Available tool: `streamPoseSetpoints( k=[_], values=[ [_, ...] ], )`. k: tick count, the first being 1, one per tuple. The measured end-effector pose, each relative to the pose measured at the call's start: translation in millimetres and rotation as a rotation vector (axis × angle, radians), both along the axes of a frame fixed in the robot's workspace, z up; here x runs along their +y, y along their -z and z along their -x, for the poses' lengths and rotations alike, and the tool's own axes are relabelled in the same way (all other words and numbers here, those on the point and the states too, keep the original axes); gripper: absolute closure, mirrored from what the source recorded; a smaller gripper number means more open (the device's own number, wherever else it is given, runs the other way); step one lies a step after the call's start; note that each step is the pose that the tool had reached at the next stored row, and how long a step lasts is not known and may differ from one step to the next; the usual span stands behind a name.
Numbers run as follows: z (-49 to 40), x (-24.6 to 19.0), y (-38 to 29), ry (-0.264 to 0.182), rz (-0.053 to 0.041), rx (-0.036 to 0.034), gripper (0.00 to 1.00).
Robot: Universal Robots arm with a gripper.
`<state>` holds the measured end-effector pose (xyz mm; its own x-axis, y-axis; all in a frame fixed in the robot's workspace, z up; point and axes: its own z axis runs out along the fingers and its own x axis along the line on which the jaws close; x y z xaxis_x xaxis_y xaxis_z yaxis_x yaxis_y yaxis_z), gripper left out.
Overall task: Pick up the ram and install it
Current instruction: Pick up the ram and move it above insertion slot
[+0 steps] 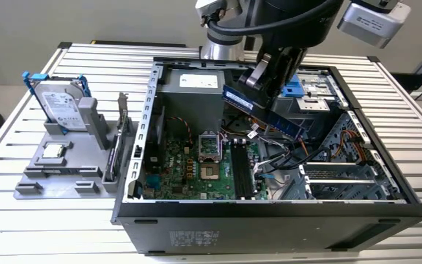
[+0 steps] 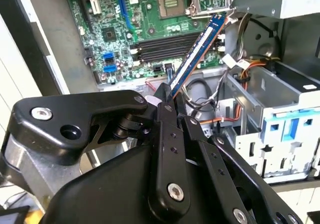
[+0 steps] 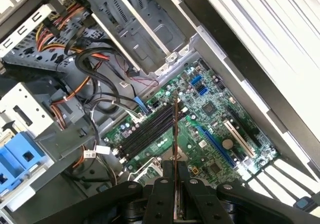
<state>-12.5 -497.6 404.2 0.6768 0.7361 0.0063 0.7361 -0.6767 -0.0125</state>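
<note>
As the exterior view reads from its left, a grey plastic fixture tray [image 1: 57, 181] holds a silver hard drive in a blue frame [image 1: 61, 107]. Next comes the open black computer case [image 1: 270, 214] with its green motherboard [image 1: 185, 165] and black memory slots [image 1: 240, 170]. Above those slots hangs the ram [image 1: 270, 115], a long thin blue circuit-board stick with black chips, tilted and clear of the board. The black two-finger gripper [image 1: 266, 82] is clamped on its flat faces near the middle. Judgement: light and stiff, but thin and brittle. Grip the faces or short ends, never the contact edge. The roughly centred hold may let it pivot.
</note>
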Motion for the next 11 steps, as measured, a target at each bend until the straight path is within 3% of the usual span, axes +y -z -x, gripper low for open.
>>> streamPoseSetpoints(
  k=[11],
  values=[
    [-1.0,0.2,0.7,0.132,0.0001,0.0,1.0]
  ],
)
